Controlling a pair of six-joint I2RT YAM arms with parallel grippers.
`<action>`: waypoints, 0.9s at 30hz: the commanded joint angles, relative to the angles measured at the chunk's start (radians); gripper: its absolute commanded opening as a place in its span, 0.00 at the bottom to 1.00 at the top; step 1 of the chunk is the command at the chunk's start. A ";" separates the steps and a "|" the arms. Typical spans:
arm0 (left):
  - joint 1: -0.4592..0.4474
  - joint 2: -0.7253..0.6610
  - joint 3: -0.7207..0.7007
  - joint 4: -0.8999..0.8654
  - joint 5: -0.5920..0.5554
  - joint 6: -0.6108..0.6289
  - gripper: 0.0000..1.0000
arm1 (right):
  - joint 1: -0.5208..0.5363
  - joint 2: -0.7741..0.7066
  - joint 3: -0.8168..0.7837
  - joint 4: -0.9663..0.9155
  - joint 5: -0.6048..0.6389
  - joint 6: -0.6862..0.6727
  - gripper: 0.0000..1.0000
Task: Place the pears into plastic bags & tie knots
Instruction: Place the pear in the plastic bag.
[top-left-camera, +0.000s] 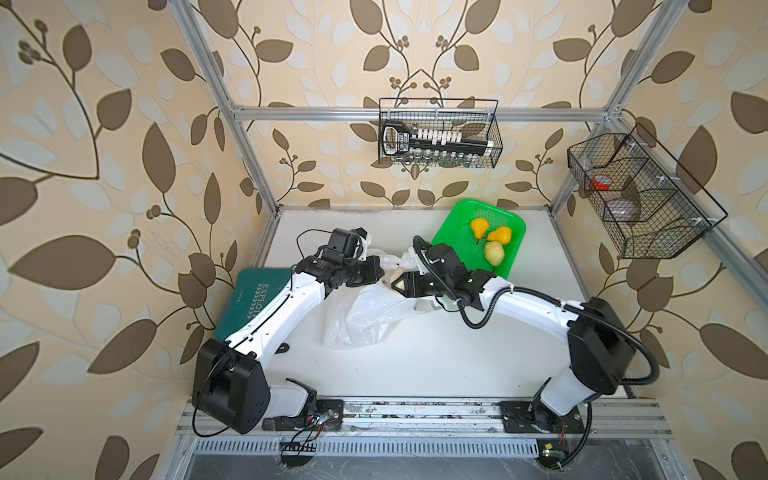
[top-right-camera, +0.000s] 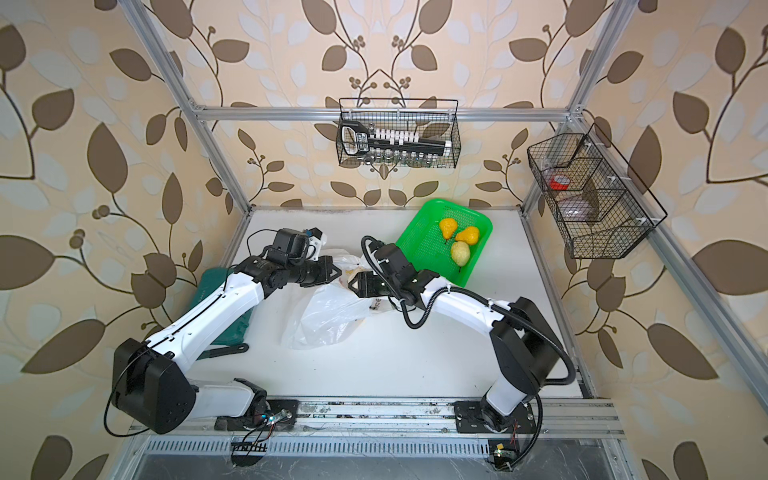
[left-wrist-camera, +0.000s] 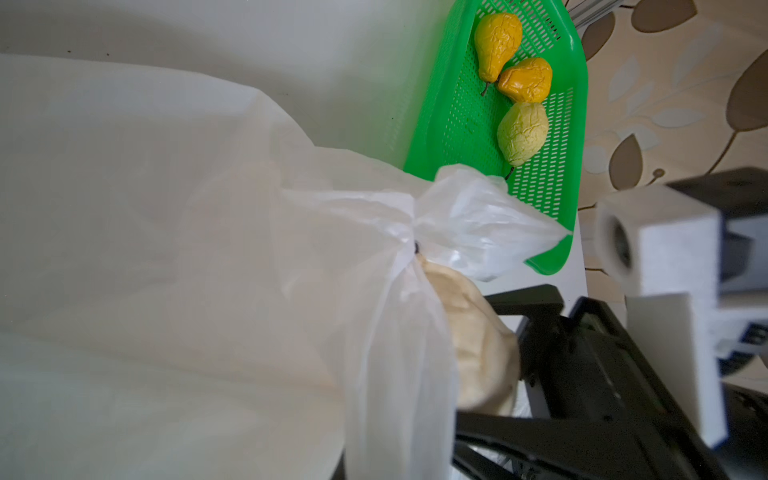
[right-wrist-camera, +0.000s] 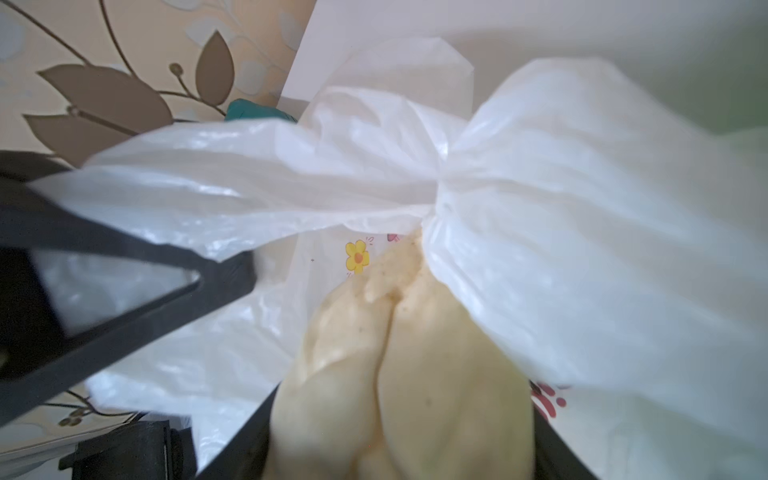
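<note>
A translucent white plastic bag (top-left-camera: 365, 316) (top-right-camera: 328, 316) lies mid-table, its handles bunched into a twist (left-wrist-camera: 415, 245) (right-wrist-camera: 436, 195). My left gripper (top-left-camera: 380, 270) is shut on one white handle strip (left-wrist-camera: 395, 395). Facing it, my right gripper (top-left-camera: 395, 284) (right-wrist-camera: 399, 457) is shut on a pale cream pear (right-wrist-camera: 415, 374) (left-wrist-camera: 478, 345). The pear's narrow end points at the bag's mouth, just under the twist. Two orange-yellow pears (top-left-camera: 479, 227) (top-left-camera: 500, 235) and one pale pear (top-left-camera: 494, 252) lie in the green basket (top-left-camera: 457, 245) (left-wrist-camera: 457, 124).
A dark green pad (top-left-camera: 253, 299) lies under my left arm at the table's left edge. Two black wire baskets hang on the frame, one at the back (top-left-camera: 438, 133) and one at the right (top-left-camera: 636, 195). The green basket stands close behind my right wrist.
</note>
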 joint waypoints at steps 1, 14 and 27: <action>-0.007 -0.003 0.034 0.019 0.036 0.019 0.00 | -0.001 0.062 0.125 -0.014 -0.022 -0.038 0.70; -0.007 0.011 0.022 0.052 0.047 0.010 0.00 | -0.005 0.129 0.194 -0.120 -0.114 -0.131 0.84; -0.008 0.020 0.016 0.072 0.057 0.016 0.00 | -0.434 -0.218 0.049 -0.185 -0.018 -0.148 0.92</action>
